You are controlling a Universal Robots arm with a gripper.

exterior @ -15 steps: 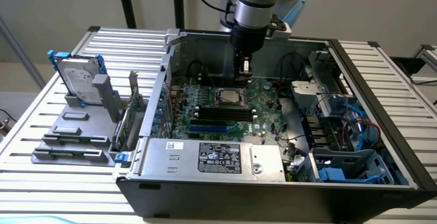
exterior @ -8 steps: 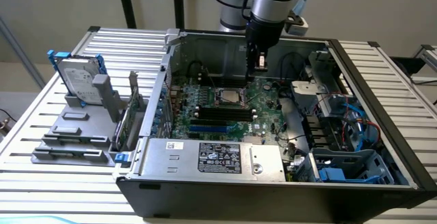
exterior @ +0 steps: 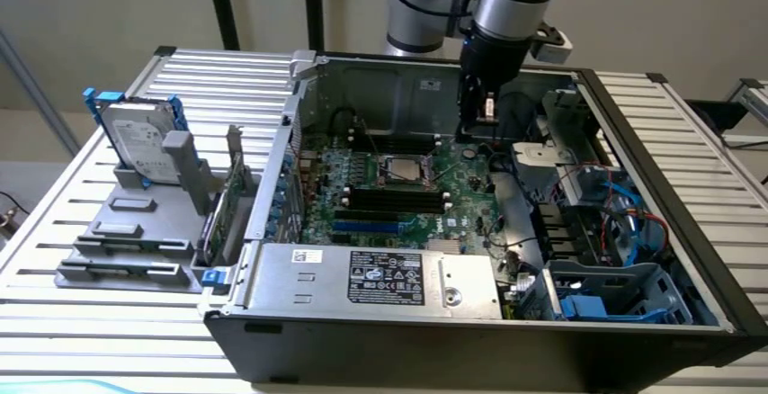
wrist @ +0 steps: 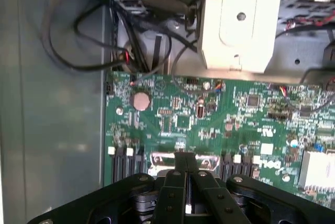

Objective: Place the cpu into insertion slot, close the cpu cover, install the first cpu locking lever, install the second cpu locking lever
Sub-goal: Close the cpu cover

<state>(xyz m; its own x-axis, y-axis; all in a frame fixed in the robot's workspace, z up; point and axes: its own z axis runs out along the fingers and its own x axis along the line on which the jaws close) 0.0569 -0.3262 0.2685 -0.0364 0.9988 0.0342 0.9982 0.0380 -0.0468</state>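
Gripper (wrist: 184, 157) fully closed, nothing between its fingers, over green motherboard (wrist: 172, 114)

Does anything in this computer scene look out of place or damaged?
Only the hard drive: it stands tilted in a grey holder outside the computer case, at the exterior view's left. Inside, nothing looks spilled or broken.
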